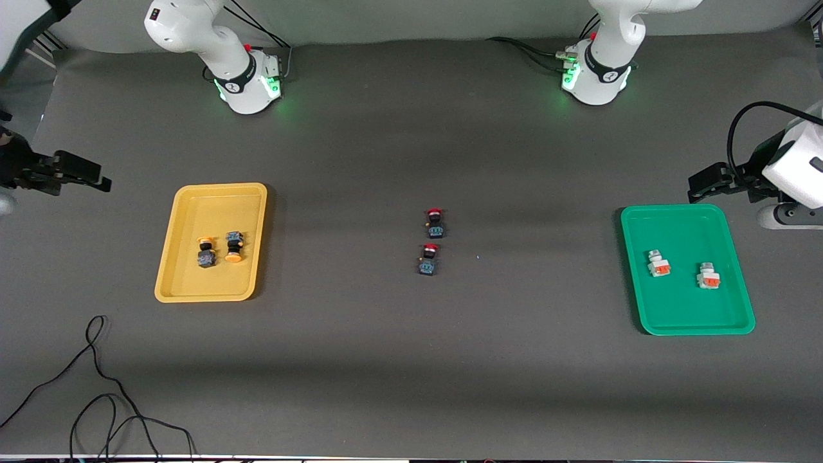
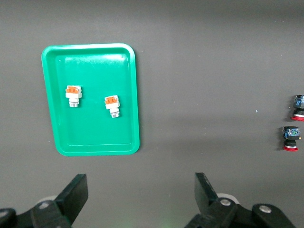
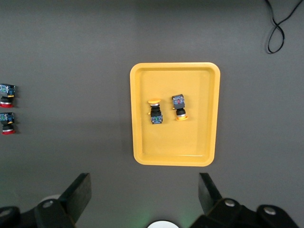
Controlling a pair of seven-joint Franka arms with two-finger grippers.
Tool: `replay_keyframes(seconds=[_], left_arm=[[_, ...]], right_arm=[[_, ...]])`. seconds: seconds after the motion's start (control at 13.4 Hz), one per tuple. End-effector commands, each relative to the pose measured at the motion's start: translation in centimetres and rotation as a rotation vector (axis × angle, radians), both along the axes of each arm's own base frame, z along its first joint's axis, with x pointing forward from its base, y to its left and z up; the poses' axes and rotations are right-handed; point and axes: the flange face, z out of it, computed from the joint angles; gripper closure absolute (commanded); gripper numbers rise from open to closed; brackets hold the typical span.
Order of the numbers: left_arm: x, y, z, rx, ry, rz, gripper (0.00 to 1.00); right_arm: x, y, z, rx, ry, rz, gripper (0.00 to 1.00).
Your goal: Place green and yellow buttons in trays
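Two black buttons with orange-yellow caps (image 1: pixel 206 252) (image 1: pixel 233 247) lie in the yellow tray (image 1: pixel 193 283), also seen in the right wrist view (image 3: pixel 155 111) (image 3: pixel 179 107). Two whitish-grey buttons with orange-red blocks (image 1: pixel 658 263) (image 1: pixel 708 276) lie in the green tray (image 1: pixel 685 318), which the left wrist view shows too (image 2: pixel 97 149). My left gripper (image 2: pixel 141 194) hangs open and empty over bare table beside the green tray, at the left arm's end (image 1: pixel 704 183). My right gripper (image 3: pixel 145 194) hangs open and empty beside the yellow tray, at the right arm's end (image 1: pixel 83 173).
Two black switches with red caps (image 1: pixel 435 222) (image 1: pixel 429 258) stand mid-table between the trays. A loose black cable (image 1: pixel 96 373) curls on the mat nearer to the front camera than the yellow tray. Both arm bases (image 1: pixel 247 83) (image 1: pixel 595 77) stand at the table's back edge.
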Motion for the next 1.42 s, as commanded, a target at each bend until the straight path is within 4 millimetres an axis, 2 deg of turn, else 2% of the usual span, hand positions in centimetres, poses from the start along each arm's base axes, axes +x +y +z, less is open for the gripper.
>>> replay_keyframes(seconds=[0.0, 0.3, 0.82, 0.97, 1.04, 1.34], left_arm=[[-0.8, 0.2, 0.4, -0.004, -0.009, 0.022, 0.00], [-0.8, 0.4, 0.6, 0.005, -0.013, 0.023, 0.00], [-0.8, 0.5, 0.7, 0.005, -0.016, 0.025, 0.00], [-0.8, 0.5, 0.7, 0.005, -0.014, 0.025, 0.00], [-0.8, 0.5, 0.7, 0.005, -0.016, 0.025, 0.00], [-0.8, 0.5, 0.7, 0.005, -0.017, 0.023, 0.00]], right_arm=[[0.2, 1.6, 0.3, -0.038, -0.002, -0.036, 0.00], [0.7, 6.5, 0.7, -0.064, -0.027, -0.133, 0.00], [0.8, 7.1, 0.8, -0.066, -0.040, -0.148, 0.00], [1.3, 8.0, -0.1, -0.052, -0.019, -0.159, 0.00], [1.4, 8.3, 0.5, -0.048, -0.025, -0.170, 0.00], [2.4, 8.5, 0.4, -0.052, -0.007, -0.187, 0.00]])
